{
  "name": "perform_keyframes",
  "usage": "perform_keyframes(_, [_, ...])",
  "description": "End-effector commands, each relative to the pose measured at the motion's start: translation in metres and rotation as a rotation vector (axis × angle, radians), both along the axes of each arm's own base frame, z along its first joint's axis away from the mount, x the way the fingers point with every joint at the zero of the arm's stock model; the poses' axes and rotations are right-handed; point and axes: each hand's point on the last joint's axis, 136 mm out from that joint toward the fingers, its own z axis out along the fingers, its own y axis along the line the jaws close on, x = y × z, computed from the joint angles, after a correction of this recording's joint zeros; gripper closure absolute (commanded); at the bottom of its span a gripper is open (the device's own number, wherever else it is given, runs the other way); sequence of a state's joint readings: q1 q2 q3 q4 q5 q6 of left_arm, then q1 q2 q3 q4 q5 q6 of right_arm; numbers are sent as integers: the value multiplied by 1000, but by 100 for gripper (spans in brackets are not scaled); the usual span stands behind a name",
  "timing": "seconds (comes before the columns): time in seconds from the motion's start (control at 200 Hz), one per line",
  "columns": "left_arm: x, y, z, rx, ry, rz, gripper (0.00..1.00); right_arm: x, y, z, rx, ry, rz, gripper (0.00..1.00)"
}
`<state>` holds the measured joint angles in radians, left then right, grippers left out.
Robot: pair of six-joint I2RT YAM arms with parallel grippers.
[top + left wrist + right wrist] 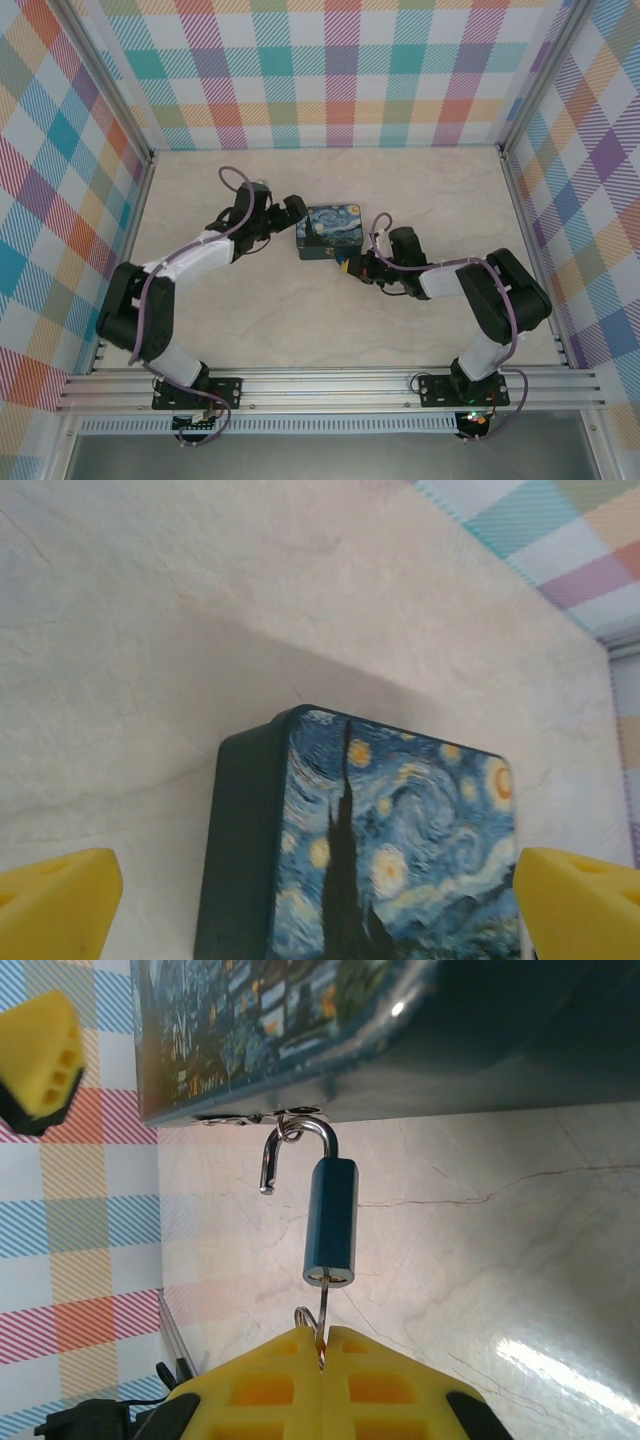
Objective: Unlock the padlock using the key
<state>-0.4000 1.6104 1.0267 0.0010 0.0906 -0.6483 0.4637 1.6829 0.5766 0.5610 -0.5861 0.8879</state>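
Gripping key [323, 1305], right tool [322, 1334] meets padlock [330, 1222] hanging at tin [290, 1010] edge

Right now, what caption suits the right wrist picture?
Right pincer holds the key in the blue padlock, its shackle open but hooked on the tin's latch.

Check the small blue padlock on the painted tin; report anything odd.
The blue-bodied padlock has its metal shackle open: one leg hangs free of the body, the loop hooked through the latch on the swirl-painted tin. The slim grey key sits in its keyhole, pinched by the right gripper.
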Motion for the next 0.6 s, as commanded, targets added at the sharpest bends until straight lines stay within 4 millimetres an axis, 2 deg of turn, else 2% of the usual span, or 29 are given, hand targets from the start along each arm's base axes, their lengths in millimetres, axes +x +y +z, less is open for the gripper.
perform_keyframes(0.0, [18,-13,-9,15,-7,-122,0,-2,-2,-8,19,61,-17,100])
perform_keyframes(0.145, [41,-23,-28,-42,13,-157,0,-3,-3,-12,31,93,-21,100])
perform_keyframes(0.31, [54,-35,-47,-87,60,-195,0,-3,-6,-16,25,108,-24,100])
perform_keyframes(0.595, [45,-33,-71,-73,144,-200,0,-6,-8,-18,20,99,-10,93])
